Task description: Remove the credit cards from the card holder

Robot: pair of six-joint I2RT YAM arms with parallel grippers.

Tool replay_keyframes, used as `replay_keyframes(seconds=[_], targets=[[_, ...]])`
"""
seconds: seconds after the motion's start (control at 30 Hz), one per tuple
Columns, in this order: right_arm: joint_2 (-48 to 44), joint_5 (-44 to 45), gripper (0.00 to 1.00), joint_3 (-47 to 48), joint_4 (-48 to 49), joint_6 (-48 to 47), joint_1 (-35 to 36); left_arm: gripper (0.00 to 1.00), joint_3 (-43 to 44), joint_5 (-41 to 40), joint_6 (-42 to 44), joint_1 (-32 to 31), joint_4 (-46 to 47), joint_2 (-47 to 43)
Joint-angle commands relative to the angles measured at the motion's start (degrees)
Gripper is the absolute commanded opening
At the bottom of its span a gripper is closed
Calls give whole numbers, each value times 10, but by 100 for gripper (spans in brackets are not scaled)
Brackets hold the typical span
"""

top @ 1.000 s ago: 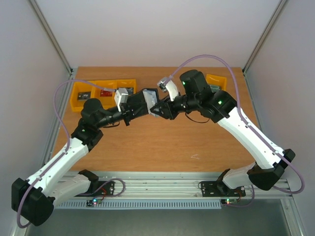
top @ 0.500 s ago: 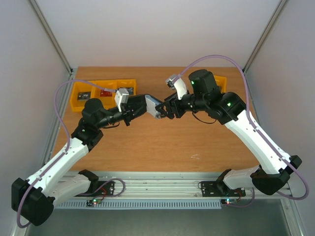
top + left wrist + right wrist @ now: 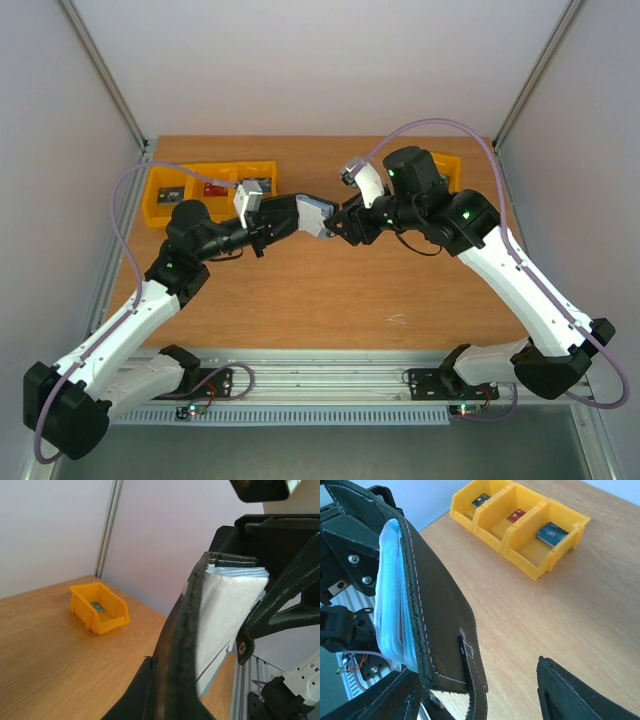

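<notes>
Right jaws have spread around the card holder (image 3: 290, 215) that left jaws clamp.

Pretty clearly a robotics lab test cell I'm driving here, not anybody's home or shop. Everything sits on one brown wood-grain tabletop (image 3: 330, 290), boxed in on the far side and both flanks by plain white panel walls (image 3: 300, 60) in grey aluminium frame posts (image 3: 105, 75). Along the tabletop's near edge runs a slotted silver aluminium rail (image 3: 330, 365) with two white-and-black robot arms (image 3: 120, 330) bolted on, lilac cables (image 3: 432, 122) looping off them. At the tabletop's far left is a row of yellow plastic parts bins (image 3: 190, 185), and at its far right a single yellow bin (image 3: 100, 611).
</notes>
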Motion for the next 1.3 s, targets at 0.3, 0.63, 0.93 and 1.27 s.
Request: replay_keyframes(seconds=[0.3,0.63,0.93,1.27], targets=[[21,-2,59,-8,72,-8,11,0,-1,51,4,-2,49,-8],[43,-76,13,11,91,-9,21,1,-1,45,7,-2,47,-6],[64,-25,1,45,42,33,23,89,-4,42,29,-2,37,-1],[92,-72,1,98,50,40,56,64,9,28,53,-3,19,16]])
